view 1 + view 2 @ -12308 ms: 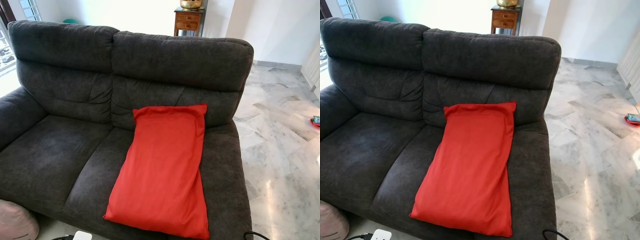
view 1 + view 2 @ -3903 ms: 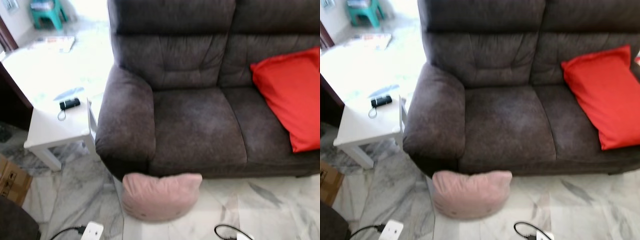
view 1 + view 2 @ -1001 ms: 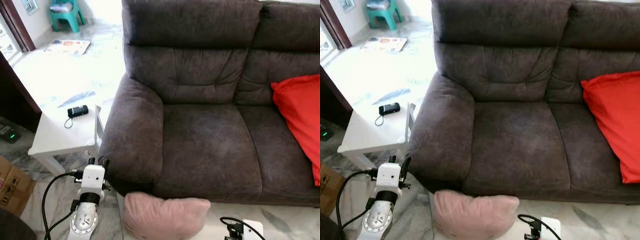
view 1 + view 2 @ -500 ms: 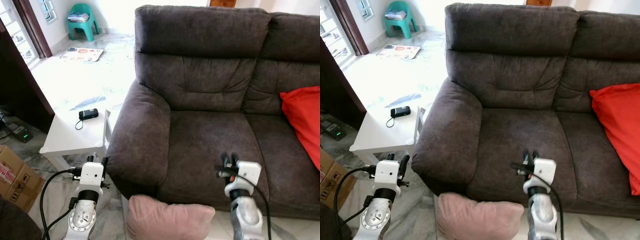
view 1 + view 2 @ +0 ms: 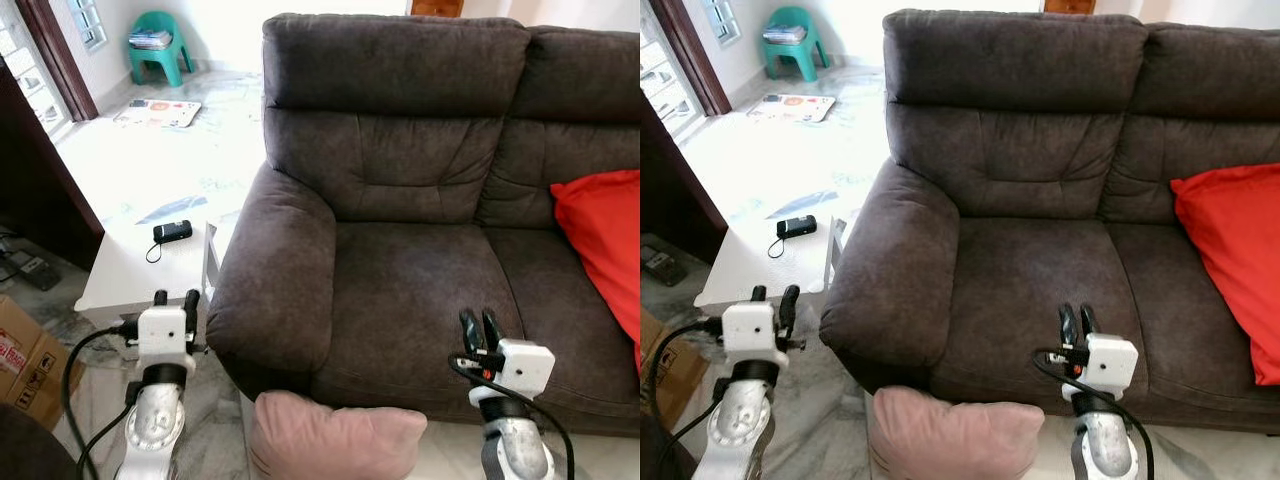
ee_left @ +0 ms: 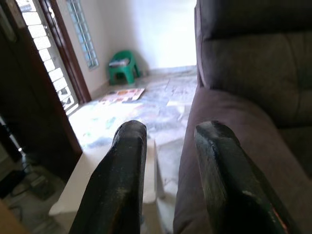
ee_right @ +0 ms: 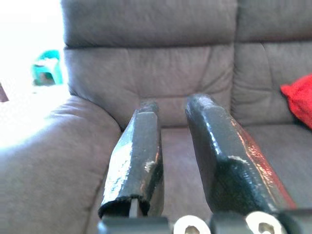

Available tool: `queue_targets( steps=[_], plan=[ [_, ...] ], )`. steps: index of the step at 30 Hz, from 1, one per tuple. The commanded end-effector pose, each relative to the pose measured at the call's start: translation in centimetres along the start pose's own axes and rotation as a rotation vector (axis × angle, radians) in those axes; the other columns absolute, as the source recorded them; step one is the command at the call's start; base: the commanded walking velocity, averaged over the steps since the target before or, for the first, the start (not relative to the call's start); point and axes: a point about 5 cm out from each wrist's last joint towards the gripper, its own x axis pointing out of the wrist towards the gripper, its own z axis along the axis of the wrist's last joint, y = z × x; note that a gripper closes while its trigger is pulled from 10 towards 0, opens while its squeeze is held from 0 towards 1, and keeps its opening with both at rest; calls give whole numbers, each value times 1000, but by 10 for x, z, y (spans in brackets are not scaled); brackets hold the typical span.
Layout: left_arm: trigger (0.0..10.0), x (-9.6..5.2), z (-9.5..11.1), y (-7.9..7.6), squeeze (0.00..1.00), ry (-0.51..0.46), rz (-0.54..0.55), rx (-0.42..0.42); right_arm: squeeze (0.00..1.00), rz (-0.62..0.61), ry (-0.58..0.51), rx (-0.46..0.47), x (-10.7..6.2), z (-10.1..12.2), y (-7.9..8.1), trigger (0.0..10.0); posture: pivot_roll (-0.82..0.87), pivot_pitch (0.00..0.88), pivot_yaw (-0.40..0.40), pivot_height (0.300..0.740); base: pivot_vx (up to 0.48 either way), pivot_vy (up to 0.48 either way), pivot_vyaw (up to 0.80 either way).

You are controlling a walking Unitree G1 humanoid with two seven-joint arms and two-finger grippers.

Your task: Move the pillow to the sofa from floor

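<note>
Both arms lifted since earlier; left gripper (image 5: 172, 297) and right gripper (image 5: 478, 324) parted, empty. Drop both onto near pink pillow (image 5: 335, 440), pinch opposite ends.

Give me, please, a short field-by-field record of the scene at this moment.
target: pink pillow, on the floor against the sofa's front
destination: dark grey sofa, left seat bare
already on sofa: red pillow, on the right seat
left gripper: raised beside the sofa's armrest, jaws apart, empty
right gripper: raised in front of the seat, jaws slightly apart, empty
beside sofa: white side table with a small black device
</note>
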Motion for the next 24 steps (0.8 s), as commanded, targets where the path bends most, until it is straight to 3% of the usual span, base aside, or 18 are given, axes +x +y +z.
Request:
queue_targets(
  steps=[1,7,14,24],
  plan=[
    [10000,3,-1,-9,0,15,-39,-33,0,23,-33,9,4,9,3,10000,-53,0,-33,740,0,0,0],
    [10000,3,8,-25,0,-18,-144,13,0,23,0,22,1,13,4,10000,-56,0,-29,740,0,0,0],
    [10000,10,4,-26,0,19,-114,-37,0,13,-17,39,19,20,7,10000,-52,0,-29,740,0,0,0],
    [10000,15,6,-23,0,19,-109,-33,0,7,3,45,23,23,9,10000,-35,54,-36,740,0,0,0]
  ],
)
